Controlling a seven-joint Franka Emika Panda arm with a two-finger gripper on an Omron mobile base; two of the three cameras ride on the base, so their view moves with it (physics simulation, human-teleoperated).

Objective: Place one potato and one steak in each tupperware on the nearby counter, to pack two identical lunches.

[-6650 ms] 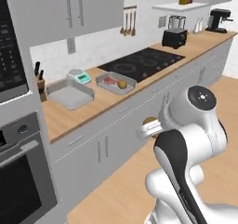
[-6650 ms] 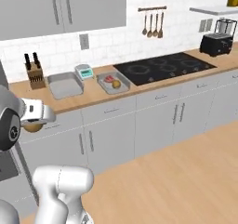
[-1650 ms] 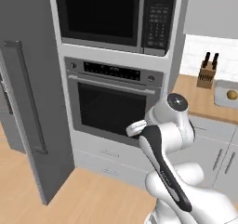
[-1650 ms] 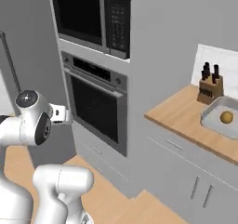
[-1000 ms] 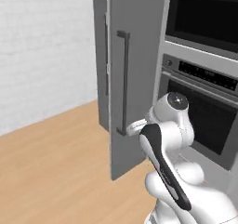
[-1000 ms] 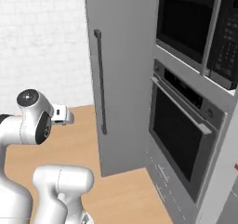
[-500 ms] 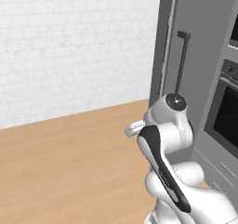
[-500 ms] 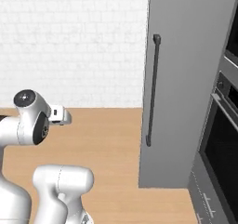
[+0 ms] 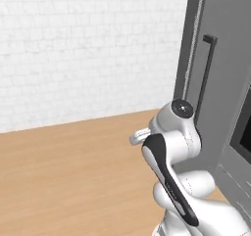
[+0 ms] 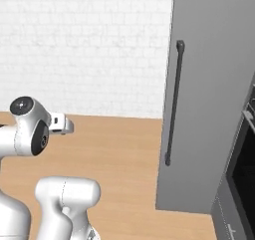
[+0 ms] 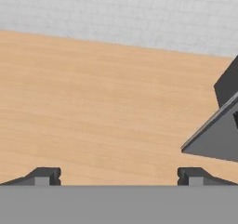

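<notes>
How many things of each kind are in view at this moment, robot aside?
Tall grey cabinet: 1
Long dark door handle: 1
Built-in oven, partly in frame: 1
White brick wall: 1
Wooden floor: 1
Total: 5

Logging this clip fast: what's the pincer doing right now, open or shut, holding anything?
Pincer: open, fingertips spread wide, nothing between them; bare wooden floor ahead.

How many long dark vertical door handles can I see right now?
1: the long dark vertical door handle on the tall grey cabinet door, right of the white brick wall. Others may be out of frame.
</notes>
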